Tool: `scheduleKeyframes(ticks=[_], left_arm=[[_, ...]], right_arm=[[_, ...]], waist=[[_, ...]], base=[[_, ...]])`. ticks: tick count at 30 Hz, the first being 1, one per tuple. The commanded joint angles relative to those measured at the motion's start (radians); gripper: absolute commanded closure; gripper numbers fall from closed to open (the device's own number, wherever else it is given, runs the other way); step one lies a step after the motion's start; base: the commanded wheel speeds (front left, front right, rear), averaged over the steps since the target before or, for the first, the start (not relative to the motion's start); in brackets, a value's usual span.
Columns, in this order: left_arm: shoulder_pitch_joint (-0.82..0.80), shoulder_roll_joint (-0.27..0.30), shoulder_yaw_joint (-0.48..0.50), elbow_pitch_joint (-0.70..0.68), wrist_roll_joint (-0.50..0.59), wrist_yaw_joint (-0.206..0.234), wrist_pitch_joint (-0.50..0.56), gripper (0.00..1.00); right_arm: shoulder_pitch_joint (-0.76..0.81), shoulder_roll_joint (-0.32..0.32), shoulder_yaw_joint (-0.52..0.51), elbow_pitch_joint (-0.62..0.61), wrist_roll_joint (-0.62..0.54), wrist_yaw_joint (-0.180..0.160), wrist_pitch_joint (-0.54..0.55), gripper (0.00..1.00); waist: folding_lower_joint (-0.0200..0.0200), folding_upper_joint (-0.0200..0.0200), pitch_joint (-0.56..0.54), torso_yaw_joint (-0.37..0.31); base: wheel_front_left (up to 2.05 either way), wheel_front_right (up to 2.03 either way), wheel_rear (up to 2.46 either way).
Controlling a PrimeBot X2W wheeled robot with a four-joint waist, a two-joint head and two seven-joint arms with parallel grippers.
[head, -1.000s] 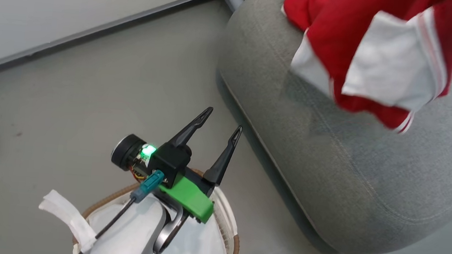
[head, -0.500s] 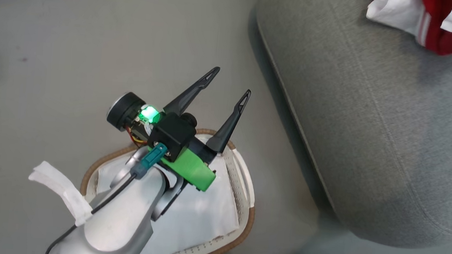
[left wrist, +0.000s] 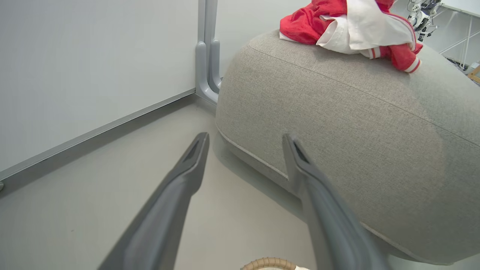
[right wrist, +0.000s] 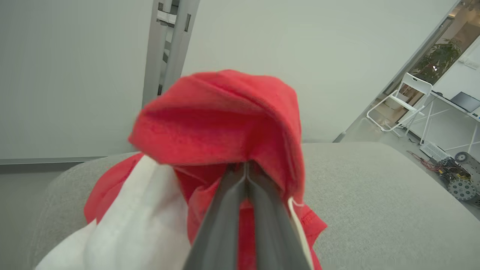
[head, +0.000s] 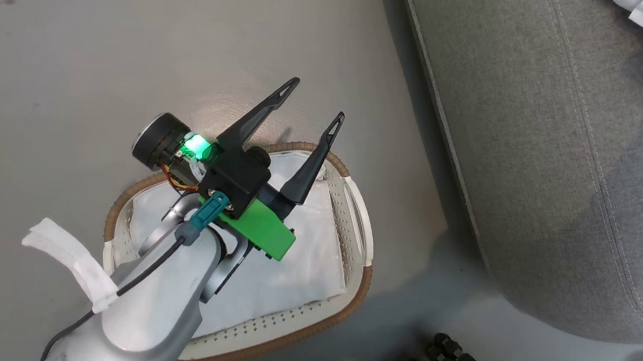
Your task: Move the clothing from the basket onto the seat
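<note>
- The right claw is clenched on a red garment, whose fabric folds up and over the fingertips. In the right wrist view, a white garment lies just left of the claw.
- The grey seat spreads below and beyond this claw, well in from its rounded edge, so the load looks ready for release.
- To do it well, lower until the cloth sags onto the seat and spread the jaws fully. Then draw back along the fingers' own line, since the fold over the tips could snag and drag.
- The left claw hangs released, grasping nothing, above the basket. A loose white piece of cloth still lies beneath it, though the arm hides part of it, so this is likely 1 of the last pieces.
</note>
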Motion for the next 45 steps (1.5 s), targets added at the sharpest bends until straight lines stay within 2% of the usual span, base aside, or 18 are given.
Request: scheduleKeyframes(ticks=[1,7,12,14,15,16,24,33,45], left_arm=[[0.001,0.012,0.002,-0.008,-0.004,0.008,0.002,0.00],[0.004,0.021,0.002,-0.018,-0.012,0.011,0.011,0.00],[0.007,0.025,0.001,-0.016,-0.020,0.015,0.010,0.00],[0.008,0.025,0.000,-0.012,-0.021,0.016,0.006,0.00],[0.010,0.024,0.000,-0.010,-0.023,0.017,0.004,0.00],[0.011,0.022,0.000,-0.008,-0.025,0.018,0.003,0.00],[0.032,0.013,0.006,0.023,-0.047,0.024,-0.020,0.00],[0.078,-0.008,0.040,0.061,-0.089,0.033,-0.047,0.00],[0.185,-0.062,0.190,0.038,-0.126,0.041,-0.050,0.00]], right_arm=[[0.017,0.012,-0.011,0.019,-0.004,-0.001,-0.003,1.00],[0.036,0.048,-0.028,0.077,-0.040,-0.001,-0.002,1.00],[0.050,0.065,-0.039,0.064,-0.068,-0.001,-0.002,1.00],[0.061,0.072,-0.048,0.055,-0.076,-0.001,-0.002,0.57],[0.067,0.077,-0.053,0.049,-0.079,-0.001,-0.002,0.05],[0.073,0.081,-0.056,0.043,-0.082,-0.001,-0.002,0.00],[0.154,0.108,-0.049,0.000,-0.102,-0.001,-0.002,0.00],[0.266,0.100,0.001,-0.070,-0.084,-0.001,-0.002,0.00],[0.282,0.073,0.108,-0.121,-0.052,-0.001,-0.002,0.00]], waist=[[-0.0002,-0.0001,0.013,-0.006],[-0.0002,-0.0001,0.017,-0.013],[-0.0002,-0.0001,0.006,-0.014],[-0.0002,-0.0001,-0.004,-0.013],[-0.0002,-0.0001,-0.011,-0.012],[-0.0002,-0.0001,-0.016,-0.012],[-0.0002,-0.0001,-0.089,-0.010],[-0.0002,-0.0001,-0.206,0.014],[-0.0002,-0.0001,-0.393,0.109]], base=[[0.00,0.00,0.00],[0.00,0.00,0.00],[0.00,0.00,0.00],[0.00,0.00,0.00],[0.00,0.00,0.00],[0.00,0.00,0.00],[0.00,0.00,0.00],[0.00,0.00,0.00],[0.00,0.00,0.00]])
